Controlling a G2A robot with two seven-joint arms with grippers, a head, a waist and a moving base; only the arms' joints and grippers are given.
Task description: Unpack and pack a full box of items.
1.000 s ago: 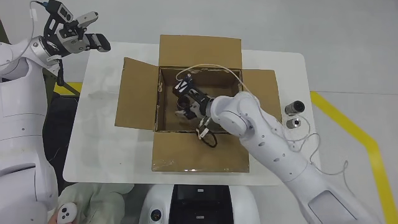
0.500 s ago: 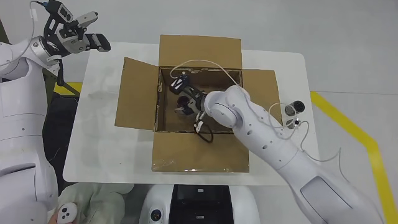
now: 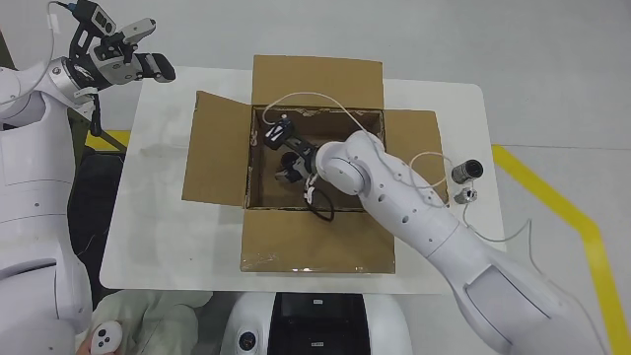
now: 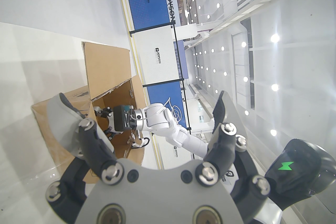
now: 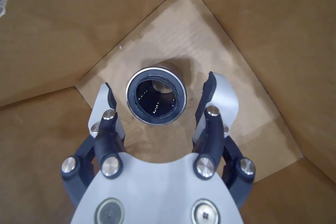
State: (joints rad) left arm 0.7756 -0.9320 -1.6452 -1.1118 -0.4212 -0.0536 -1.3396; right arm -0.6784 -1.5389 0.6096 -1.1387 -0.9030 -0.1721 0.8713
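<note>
Two cylinders (image 3: 467, 171) lie unpacked on the table (image 3: 158, 217). The right gripper (image 5: 158, 89), fingers apart, straddles a third cylinder (image 5: 156, 114) inside the box (image 3: 314, 242). The left gripper (image 4: 141, 104) is also apart.

Bright, even light falls from overhead. Beyond the left gripper's (image 4: 141, 99) spread jaws, ceiling lamps (image 4: 274, 38) flare white and straight lines bow outward. Between the right gripper's (image 5: 158, 80) parted jaws the box (image 5: 249, 12) is dimmer. The bearing (image 5: 156, 96) casts a soft shadow, its bore glinting.
</note>
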